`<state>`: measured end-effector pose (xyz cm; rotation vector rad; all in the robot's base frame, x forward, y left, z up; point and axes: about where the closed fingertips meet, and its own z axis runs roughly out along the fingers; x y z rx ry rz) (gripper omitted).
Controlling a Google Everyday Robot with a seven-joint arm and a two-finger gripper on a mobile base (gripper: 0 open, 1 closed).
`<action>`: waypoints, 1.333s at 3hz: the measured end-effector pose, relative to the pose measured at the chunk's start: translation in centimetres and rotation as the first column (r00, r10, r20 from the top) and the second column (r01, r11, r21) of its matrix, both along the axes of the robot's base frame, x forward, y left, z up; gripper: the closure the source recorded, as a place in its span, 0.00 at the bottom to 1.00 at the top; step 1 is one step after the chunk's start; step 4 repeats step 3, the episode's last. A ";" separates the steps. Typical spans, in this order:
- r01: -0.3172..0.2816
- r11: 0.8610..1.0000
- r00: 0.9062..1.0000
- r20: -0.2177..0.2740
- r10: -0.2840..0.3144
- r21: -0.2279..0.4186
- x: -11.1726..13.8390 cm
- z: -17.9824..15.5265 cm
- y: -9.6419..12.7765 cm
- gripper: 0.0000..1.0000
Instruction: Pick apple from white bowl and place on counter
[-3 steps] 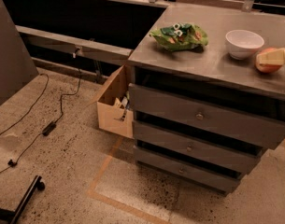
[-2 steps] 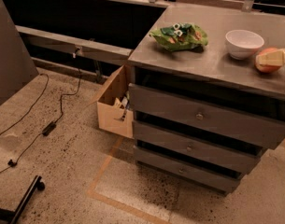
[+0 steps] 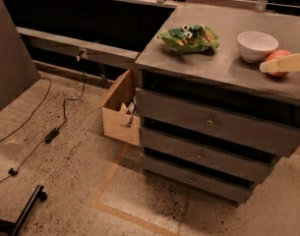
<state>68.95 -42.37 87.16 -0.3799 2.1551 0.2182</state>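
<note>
The apple (image 3: 279, 53) is reddish-orange and sits at the right edge of the view, just right of and in front of the white bowl (image 3: 256, 45). It is outside the bowl, low over the grey counter (image 3: 223, 65); I cannot tell whether it rests on the top. My gripper (image 3: 283, 64) reaches in from the right edge as a pale cream part lying across the front of the apple. The rest of the gripper is out of view. The bowl stands upright and shows nothing inside it.
A green snack bag (image 3: 190, 38) lies on the counter left of the bowl. The cabinet has three drawers (image 3: 208, 124) with small knobs. A tan cardboard box (image 3: 121, 111) stands on the floor against its left side. Cables (image 3: 51, 134) run over the floor at left.
</note>
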 end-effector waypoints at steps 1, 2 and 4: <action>0.031 0.998 0.998 0.052 -0.033 0.050 -1.0 1.3 -2.6 0.00; 0.052 0.993 0.988 0.139 -0.066 0.101 -3.3 4.1 -6.9 0.00; 0.054 0.993 0.986 0.152 -0.069 0.104 -3.3 4.7 -7.2 0.00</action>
